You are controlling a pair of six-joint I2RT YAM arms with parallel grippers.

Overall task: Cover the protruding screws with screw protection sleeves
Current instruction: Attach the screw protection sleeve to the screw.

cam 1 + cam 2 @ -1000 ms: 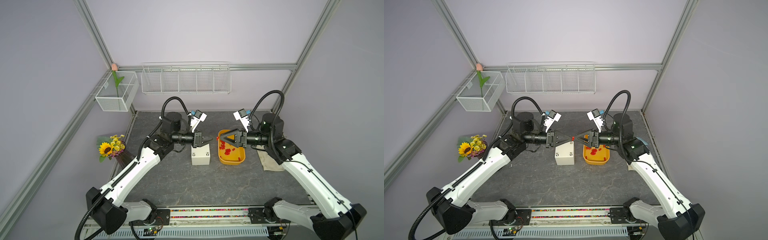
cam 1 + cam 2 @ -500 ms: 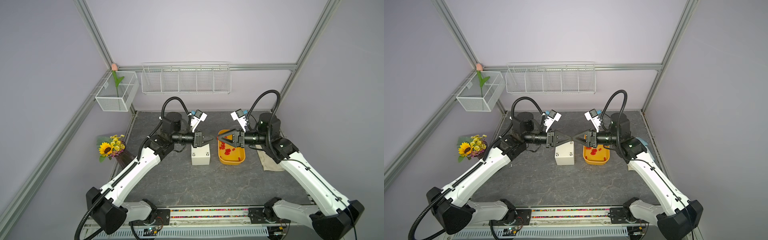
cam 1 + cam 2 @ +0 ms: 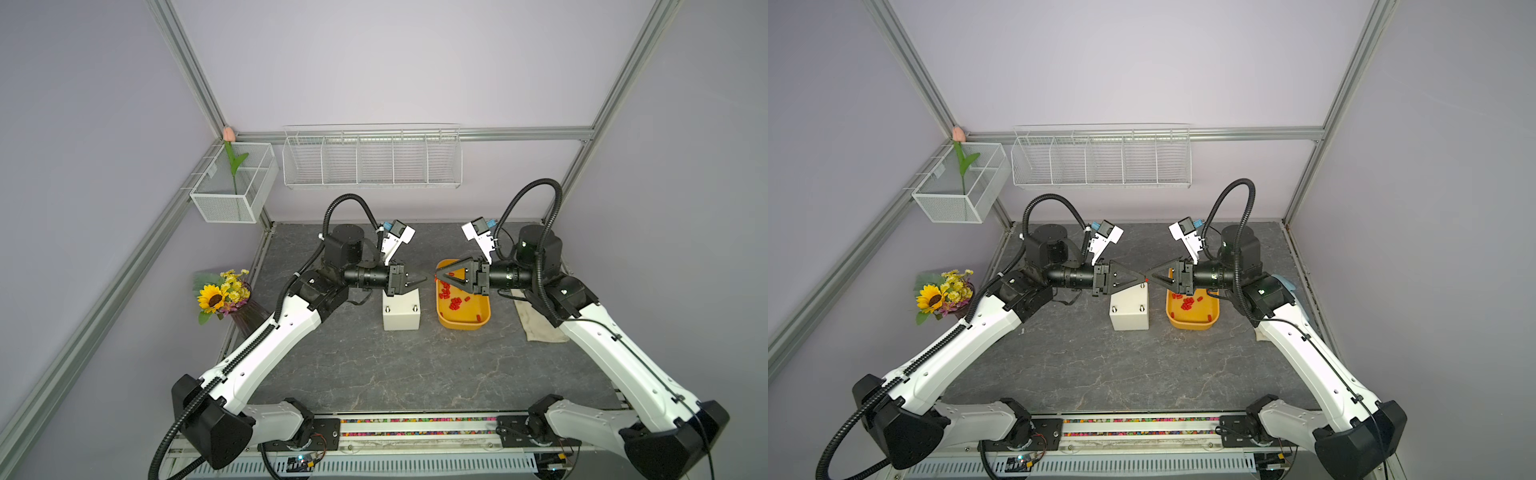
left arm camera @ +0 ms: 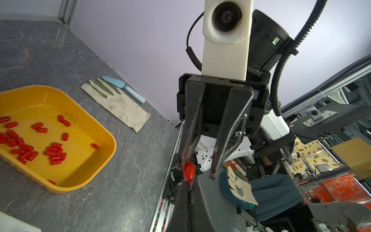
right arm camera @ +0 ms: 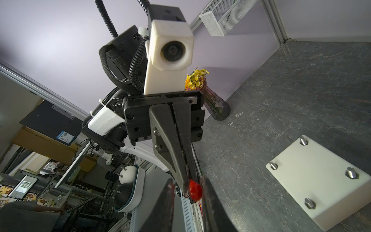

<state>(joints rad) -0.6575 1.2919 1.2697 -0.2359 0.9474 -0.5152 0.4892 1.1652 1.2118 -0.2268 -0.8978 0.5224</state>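
Left hand grips sleeve; right wrist view shows 4 screws.

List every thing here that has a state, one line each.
Left end effector, shut on one sleeve.
Right end effector, open, jaws either side of that sleeve.
Sleeve, in mid-air, on no screw.
Screws, all four bare.
Other sleeves, loose in the tray.
Box, upright on the table.

Both top views overlook the whole table; wrist views closely face each other.
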